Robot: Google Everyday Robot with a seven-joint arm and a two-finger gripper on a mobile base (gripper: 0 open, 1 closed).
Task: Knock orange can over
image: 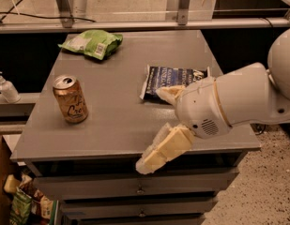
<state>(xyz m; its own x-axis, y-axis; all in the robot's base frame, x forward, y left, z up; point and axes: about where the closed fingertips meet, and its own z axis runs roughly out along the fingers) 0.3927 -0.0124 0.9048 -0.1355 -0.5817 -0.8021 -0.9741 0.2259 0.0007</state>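
Note:
The orange can [70, 100] stands upright on the left part of the grey table [121, 125], with its silver top and pull tab up and cursive script on its side. My gripper [151, 129] hangs over the table's front right part, well to the right of the can and not touching it. Its two cream fingers are spread apart and hold nothing. One finger [163, 150] reaches past the table's front edge. The other [169, 93] lies next to the blue chip bag [175, 78].
A green chip bag [91, 43] lies at the table's back left. Drawers [140, 189] sit under the tabletop. A soap bottle [6, 88] stands on a ledge to the left. A box of packets [20, 200] is at the lower left. A metal frame runs behind the table.

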